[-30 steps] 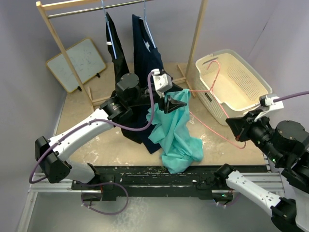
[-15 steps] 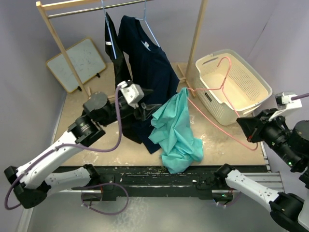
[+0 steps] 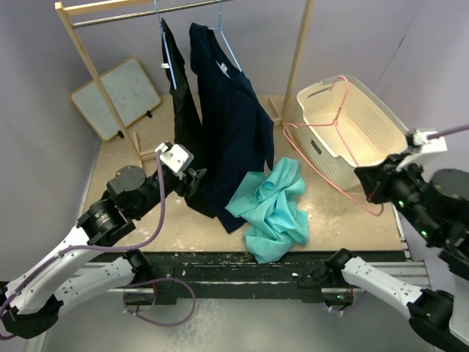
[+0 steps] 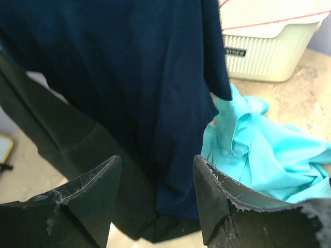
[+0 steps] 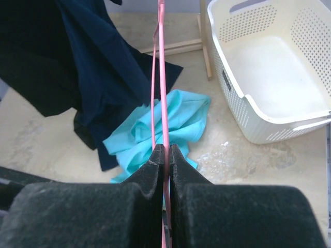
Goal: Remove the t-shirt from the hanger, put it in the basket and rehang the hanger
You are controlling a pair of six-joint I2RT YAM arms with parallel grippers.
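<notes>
Two dark garments fill the middle, but from the left first: a small whiteboard [image 3: 117,97] leans on the wall beside a post of the wooden clothes rack [image 3: 82,48]. From the rack's rail hang a black garment [image 3: 179,110] and, just to its right, a navy t-shirt [image 3: 234,125], each on its own hanger. Their hems drop right in front of my left gripper [image 3: 194,178], which hangs with its fingers well apart and nothing between them. In my left wrist view the navy cloth covers most of what lies ahead.

The navy t-shirt has a white neck label [image 3: 220,68], too small to read. The cream laundry basket [image 3: 359,125] at the right carries a dark tag [image 4: 235,51] with white writing I cannot make out.

The teal t-shirt [image 3: 275,209] lies crumpled on the sandy table [image 3: 330,213], off its hanger, between the navy hem and the basket, bunched in soft folds. The pink hanger [image 3: 333,139] is bare wire, tilted across the basket's near rim. My right gripper [image 5: 164,150] is clamped tight on its sloping shoulder wire.
</notes>
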